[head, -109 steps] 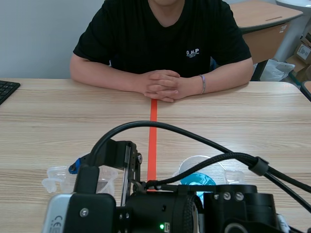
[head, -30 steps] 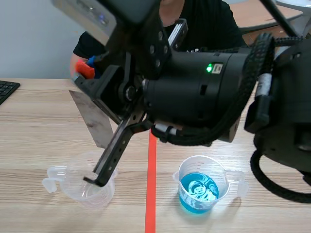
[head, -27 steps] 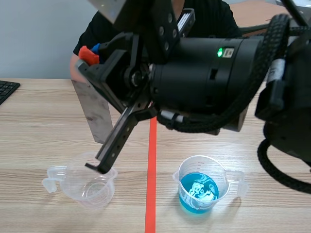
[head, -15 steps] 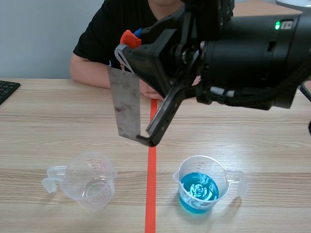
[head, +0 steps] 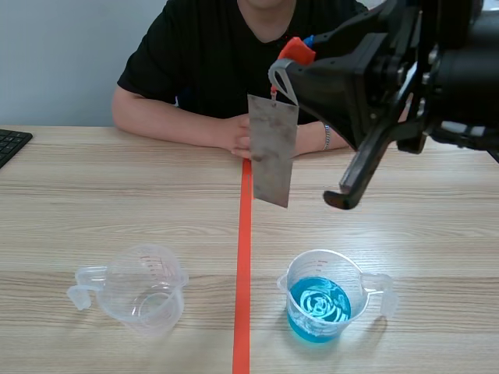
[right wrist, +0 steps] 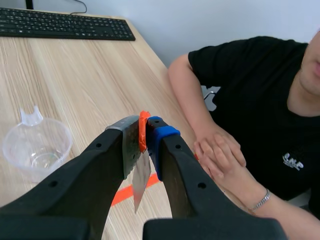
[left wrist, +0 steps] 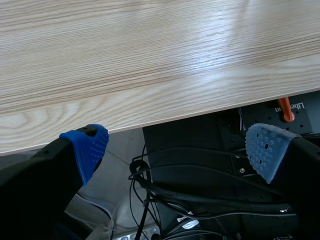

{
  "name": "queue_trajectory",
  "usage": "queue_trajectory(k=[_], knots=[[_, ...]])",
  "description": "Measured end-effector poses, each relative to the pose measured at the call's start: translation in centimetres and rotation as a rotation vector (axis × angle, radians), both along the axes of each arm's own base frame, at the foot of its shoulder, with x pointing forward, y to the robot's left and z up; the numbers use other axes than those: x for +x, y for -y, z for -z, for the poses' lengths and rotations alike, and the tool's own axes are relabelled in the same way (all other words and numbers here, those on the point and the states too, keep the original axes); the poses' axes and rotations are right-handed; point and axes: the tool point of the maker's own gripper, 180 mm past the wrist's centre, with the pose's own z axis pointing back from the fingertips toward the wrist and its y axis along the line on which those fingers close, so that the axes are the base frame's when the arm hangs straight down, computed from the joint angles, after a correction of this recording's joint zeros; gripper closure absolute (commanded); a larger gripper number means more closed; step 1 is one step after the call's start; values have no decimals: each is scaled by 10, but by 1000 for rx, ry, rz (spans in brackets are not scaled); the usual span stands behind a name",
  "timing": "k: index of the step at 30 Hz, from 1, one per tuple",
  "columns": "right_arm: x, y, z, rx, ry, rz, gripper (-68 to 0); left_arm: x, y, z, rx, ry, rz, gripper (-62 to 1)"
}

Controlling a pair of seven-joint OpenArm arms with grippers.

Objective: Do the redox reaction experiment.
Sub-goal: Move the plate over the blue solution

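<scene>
A grey metal plate [head: 273,152] hangs upright from an orange-red clip, and my right gripper [head: 300,48] is shut on that clip, high over the table's middle. The plate's lower edge is above and behind a clear beaker of blue liquid [head: 318,302], just right of the red tape line. An empty clear beaker [head: 146,287] stands left of the line. In the right wrist view the plate [right wrist: 142,180] dangles below my shut right gripper [right wrist: 148,134], with the empty beaker [right wrist: 35,147] off to one side. My left gripper [left wrist: 175,150] is open over the table's near edge, holding nothing.
A person sits across the table with clasped hands [head: 242,139] resting on it, behind the hanging plate. A black keyboard [right wrist: 65,24] lies at the far left edge. Under the table's near edge [left wrist: 165,112] are the robot's base and cables.
My right arm has swung the plate from over the empty beaker, up and rightward across the red line, to above the blue beaker's side. Both beakers stayed put.
</scene>
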Motion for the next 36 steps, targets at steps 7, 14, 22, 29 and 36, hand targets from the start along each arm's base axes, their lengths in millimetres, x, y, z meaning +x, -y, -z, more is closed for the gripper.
queue_trajectory(k=[7,14,22,29,36], knots=[[-14,18,12,-26,-30,-21,-15,0,0,0,0,0,0,-590],[-30,31,15,-29,-43,-58,-15,0,0,0,0,0,0,-590],[-53,33,7,-36,-38,-109,-15,0,0,0,0,0,0,-590],[-62,40,8,-42,-49,-112,-15,0,0,0,0,0,0,-590],[-62,51,7,-53,-45,-82,-15,0,0,0,0,0,0,-590]])
